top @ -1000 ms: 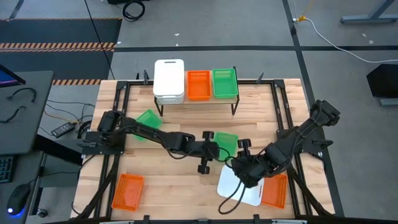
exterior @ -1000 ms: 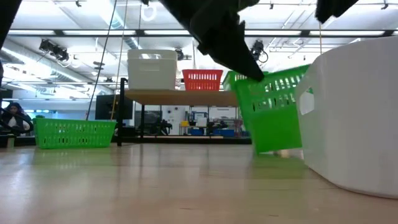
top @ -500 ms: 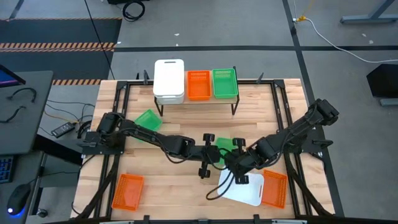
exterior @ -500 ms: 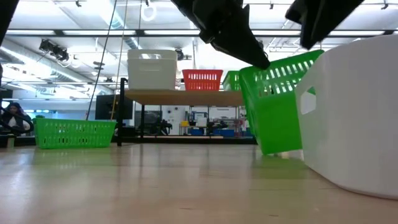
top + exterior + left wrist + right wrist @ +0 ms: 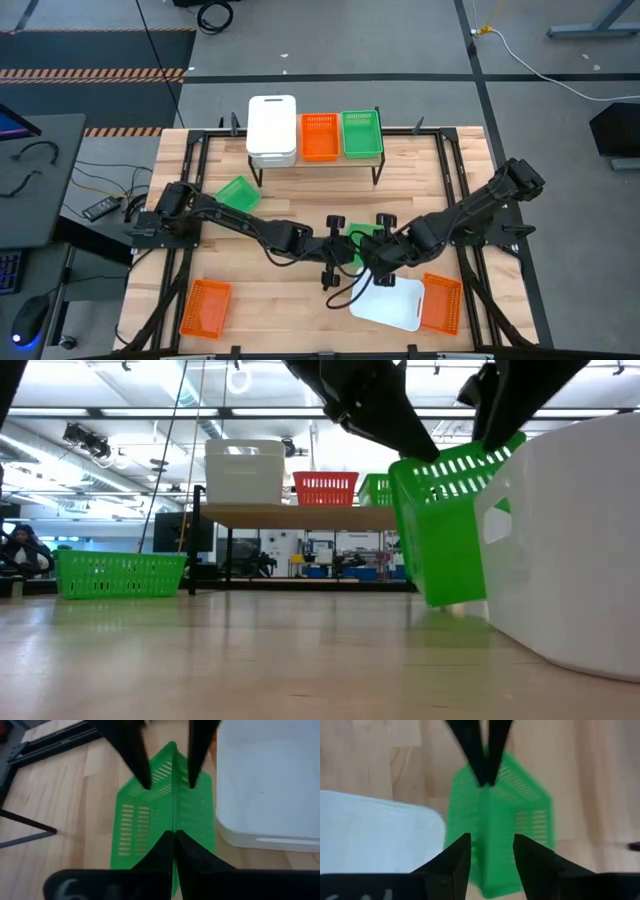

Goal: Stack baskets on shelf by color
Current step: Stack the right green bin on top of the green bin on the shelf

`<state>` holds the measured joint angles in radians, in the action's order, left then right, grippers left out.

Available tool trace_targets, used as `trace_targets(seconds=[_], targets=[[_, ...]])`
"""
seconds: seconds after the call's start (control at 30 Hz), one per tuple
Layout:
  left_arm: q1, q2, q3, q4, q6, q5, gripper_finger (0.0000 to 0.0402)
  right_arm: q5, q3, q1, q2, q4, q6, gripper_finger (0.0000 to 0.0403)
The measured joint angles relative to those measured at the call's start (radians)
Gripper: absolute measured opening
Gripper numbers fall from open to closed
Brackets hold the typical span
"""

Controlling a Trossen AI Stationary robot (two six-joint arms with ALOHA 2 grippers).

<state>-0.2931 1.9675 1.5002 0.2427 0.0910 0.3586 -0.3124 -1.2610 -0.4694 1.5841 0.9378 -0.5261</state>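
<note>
Holding a green basket (image 5: 440, 525) up off the table, my left gripper (image 5: 342, 247) has its fingers pressed together on the basket's rim; in the left wrist view the two dark fingers meet right on the green edge, so it's a pinch on that wall. The basket hangs tilted, one corner low, near the middle of the wooden tabletop (image 5: 270, 300).

My right gripper (image 5: 378, 252) sits at the basket's opposite edge, facing the left one. Its fingers (image 5: 455, 860) are spread, one on each side of the green rim, and I can't see them pressing on it.

Just beside the lifted basket, toward the near right of the table, lies a white basket (image 5: 392, 303), with an orange basket (image 5: 443, 304) touching its right side. A second orange basket (image 5: 205, 307) rests at the near left corner, and another green basket (image 5: 238, 192) lies on the left side, partly under my left arm.

On the shelf (image 5: 318, 162) at the far edge I see a white stack (image 5: 272, 130) on the left, an orange basket (image 5: 320, 136) in the middle and a green basket (image 5: 361, 133) on the right, side by side.

Far left in the low view, a person (image 5: 20, 550) sits in the room behind.
</note>
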Motion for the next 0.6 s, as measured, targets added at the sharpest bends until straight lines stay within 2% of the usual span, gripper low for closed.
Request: trace_targets(seconds=[0.17,0.3,0.47,0.6], targets=[[-0.008,0.0,0.0,-0.01,0.009,0.019,0.001,0.144,0.043,0.024,0.0,-0.049,-0.024,0.0146],[-0.008,0.0,0.0,-0.009,0.013,0.021,0.0013,0.146,0.061,0.029,0.0,-0.071,-0.014,0.011],[-0.008,0.001,0.0,-0.013,0.022,0.036,0.0021,0.138,0.062,0.04,0.0,-0.079,0.036,0.0022],[-0.008,0.0,0.0,-0.017,0.021,0.048,0.0022,0.105,0.063,0.049,0.002,-0.065,0.073,0.0014]])
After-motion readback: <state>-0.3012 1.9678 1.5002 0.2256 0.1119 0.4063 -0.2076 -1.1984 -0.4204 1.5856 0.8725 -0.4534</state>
